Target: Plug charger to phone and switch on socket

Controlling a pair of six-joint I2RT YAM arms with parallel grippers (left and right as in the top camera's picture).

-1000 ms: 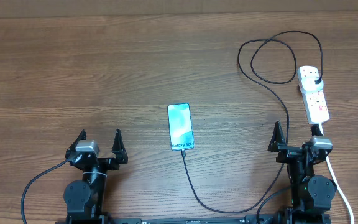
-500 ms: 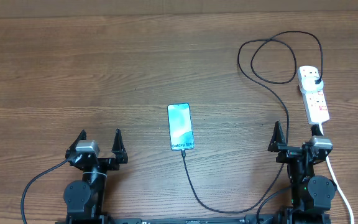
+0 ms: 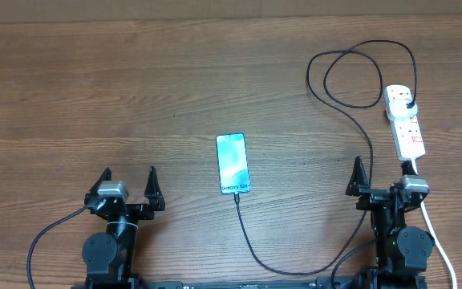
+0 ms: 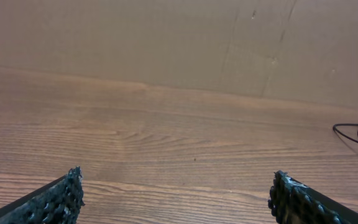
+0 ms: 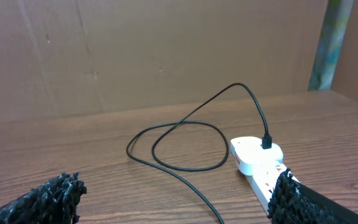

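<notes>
The phone [image 3: 233,164] lies flat mid-table, screen lit, reading "Galaxy S24+". The charger cable [image 3: 369,152] runs from the phone's near end, curves right, loops at the far right and ends in a black plug in the socket [image 3: 405,122], a white power strip with red-marked switches. The cable [image 5: 185,143] and socket [image 5: 257,155] also show in the right wrist view. My left gripper [image 3: 128,186] is open and empty at the near left, also in its wrist view [image 4: 176,199]. My right gripper [image 3: 379,178] is open and empty just near of the socket, also in its wrist view [image 5: 179,199].
A thick white cord [image 3: 441,241] runs from the socket's near end past the right arm base to the table's front edge. A cardboard wall [image 4: 179,43] stands along the table's far side.
</notes>
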